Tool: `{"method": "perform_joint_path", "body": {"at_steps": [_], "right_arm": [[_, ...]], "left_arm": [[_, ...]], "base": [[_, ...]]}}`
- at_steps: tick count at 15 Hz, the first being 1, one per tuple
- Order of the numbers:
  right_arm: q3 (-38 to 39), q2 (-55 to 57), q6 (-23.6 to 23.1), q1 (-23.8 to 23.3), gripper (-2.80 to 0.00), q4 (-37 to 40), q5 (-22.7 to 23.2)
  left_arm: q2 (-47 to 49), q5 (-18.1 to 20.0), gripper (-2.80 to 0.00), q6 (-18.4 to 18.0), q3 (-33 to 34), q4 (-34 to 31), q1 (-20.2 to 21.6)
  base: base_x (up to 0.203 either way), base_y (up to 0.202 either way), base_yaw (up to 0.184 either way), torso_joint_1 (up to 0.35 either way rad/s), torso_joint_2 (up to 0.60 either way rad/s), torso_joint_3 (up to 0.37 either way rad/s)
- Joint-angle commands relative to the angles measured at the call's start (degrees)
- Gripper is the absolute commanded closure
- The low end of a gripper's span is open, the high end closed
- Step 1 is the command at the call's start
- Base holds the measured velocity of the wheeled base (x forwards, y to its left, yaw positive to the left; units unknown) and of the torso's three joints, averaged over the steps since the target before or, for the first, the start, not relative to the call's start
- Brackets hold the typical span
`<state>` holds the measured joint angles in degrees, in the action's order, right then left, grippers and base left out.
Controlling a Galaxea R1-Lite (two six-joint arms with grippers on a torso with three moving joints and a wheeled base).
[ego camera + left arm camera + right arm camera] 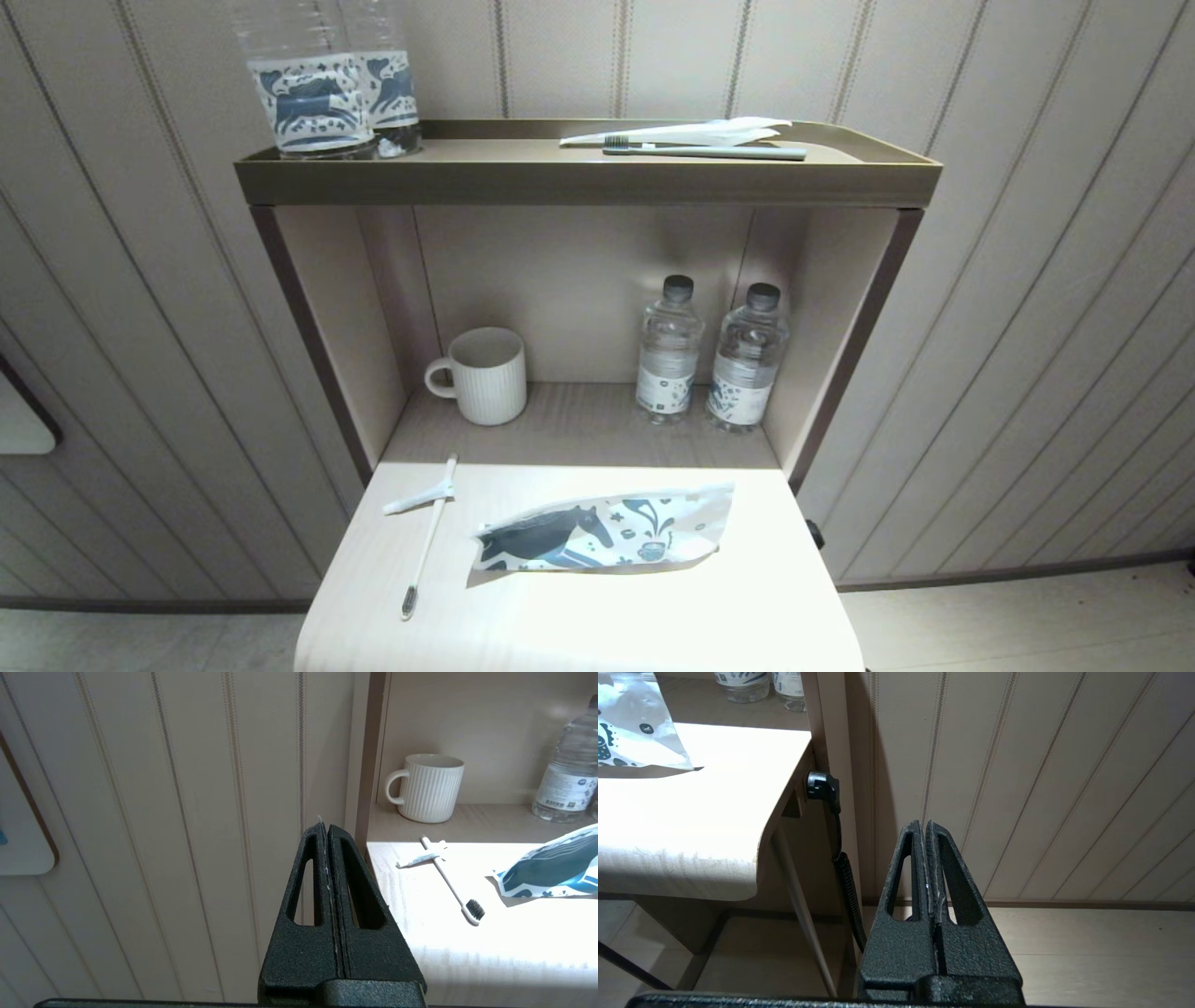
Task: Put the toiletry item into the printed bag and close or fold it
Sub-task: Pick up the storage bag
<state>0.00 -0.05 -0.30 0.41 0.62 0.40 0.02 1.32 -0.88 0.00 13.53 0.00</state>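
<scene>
A slim white toothbrush [428, 539] with a dark bristle head lies on the pale table's left part, and a small white tube [416, 501] lies across its handle. To its right the printed bag [602, 536] lies flat, showing a dark blue horse. The left wrist view shows the toothbrush [449, 882], the tube [419, 858] and the bag [551, 870]. My left gripper [325, 828] is shut and empty, off the table's left side by the wall. My right gripper [923, 825] is shut and empty, low beside the table's right edge. The bag's corner [630, 728] shows there. Neither gripper appears in the head view.
A white ribbed mug [484, 375] and two water bottles [668, 347] stand in the shelf recess behind the table [579, 616]. The top tray [579, 179] holds two horse-label bottles [313, 93] and a greyish-green toothbrush [709, 151] with a white wrapper. A black cable [845, 877] hangs under the table's right side.
</scene>
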Motion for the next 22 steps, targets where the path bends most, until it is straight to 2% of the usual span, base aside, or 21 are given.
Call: {"method": "perform_joint_path", "body": {"at_steps": [1, 7, 9, 12, 17, 19, 22], "right_arm": [[0.0, 0.0, -0.6, 0.0, 0.0, -0.1, 0.1], [-1.0, 0.0, -2.0, 0.0, 0.0, 0.5, -0.2], [-5.0, 0.4, -2.3, 0.1, 0.0, 1.5, 0.2], [-19.3, 5.4, -2.3, 0.1, 0.0, 8.9, 2.3], [-41.2, 27.8, -1.9, 0.7, 0.0, 16.2, 6.3], [-52.1, 37.4, -1.5, 4.2, 0.0, 23.9, 10.7], [-65.1, 53.5, 0.1, 12.3, 0.0, 37.1, 15.1]], "left_arm": [[0.0, 0.0, 0.0, 0.0, 0.0, 0.1, 0.0], [0.0, 0.0, 0.0, 0.0, 0.0, 0.1, 0.0], [0.0, 0.0, 0.0, 0.0, 0.0, 0.1, 0.0], [0.0, 0.0, 0.0, -0.1, 0.0, 0.1, 0.0], [0.0, 0.0, 0.0, -0.1, 0.0, 0.1, 0.0], [0.0, 0.0, 0.0, -0.1, 0.0, 0.1, 0.0], [0.0, 0.0, 0.0, -0.1, 0.0, 0.1, 0.0]], "base": [[0.0, 0.0, 0.0, 0.0, 0.0, 0.0], [0.0, 0.0, 0.0, 0.0, 0.0, 0.0], [0.0, 0.0, 0.0, 0.0, 0.0, 0.0], [0.0, 0.0, 0.0, 0.0, 0.0, 0.0], [0.0, 0.0, 0.0, 0.0, 0.0, 0.0], [0.0, 0.0, 0.0, 0.0, 0.0, 0.0], [0.0, 0.0, 0.0, 0.0, 0.0, 0.0]]}}
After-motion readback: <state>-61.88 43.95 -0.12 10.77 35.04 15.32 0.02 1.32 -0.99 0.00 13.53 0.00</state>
